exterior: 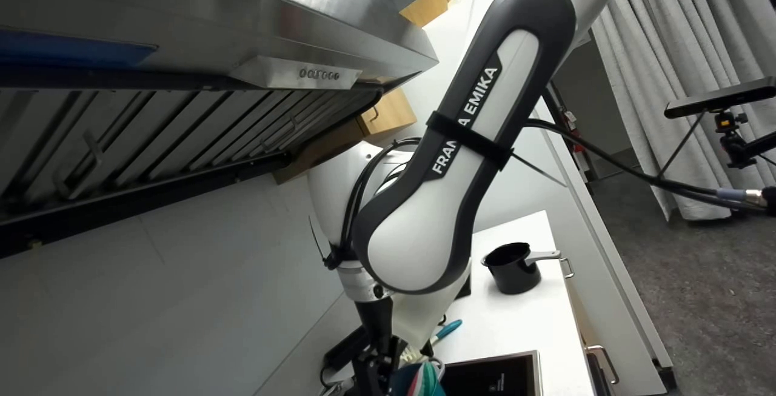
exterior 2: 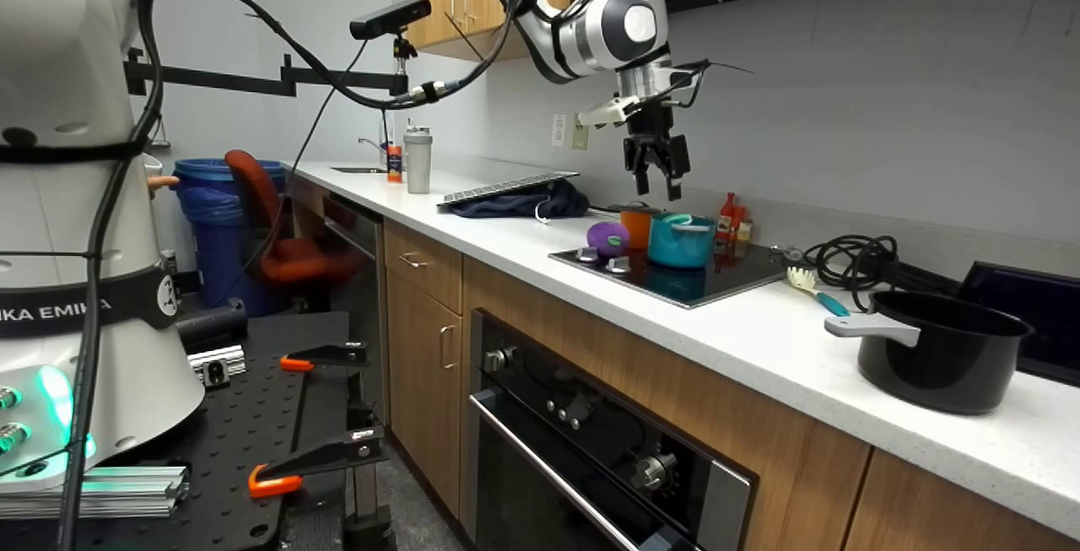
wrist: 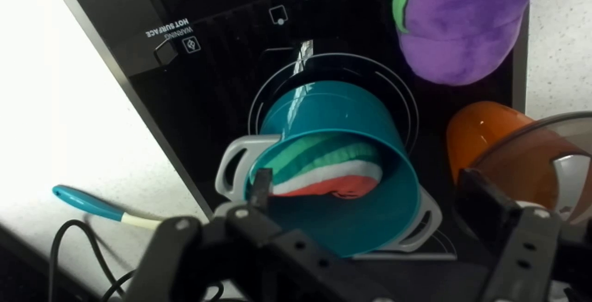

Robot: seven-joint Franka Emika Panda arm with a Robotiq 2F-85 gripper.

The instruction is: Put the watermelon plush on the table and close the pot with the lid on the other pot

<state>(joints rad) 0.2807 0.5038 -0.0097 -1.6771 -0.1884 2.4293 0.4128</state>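
Far left in the wrist view, at nine o'clock, is the white table, a pasta spoon lying on it. At the clock's centre, on the black stove, stands the blue pot. The watermelon plush is inside, against the wall towards eleven o'clock. It looks like stuffed cloth, so it should be light, squashy, not slippery and hard to damage; a pinch across its striped rind, from twelve to six, looks surest. How deep it sits is hard to tell. The gripper hangs above, empty, its fingers spread from nine to three, so a quarter turn may help. At one o'clock rests a purple toy; at three, an orange pot bears the lid, probably stiff and smooth.
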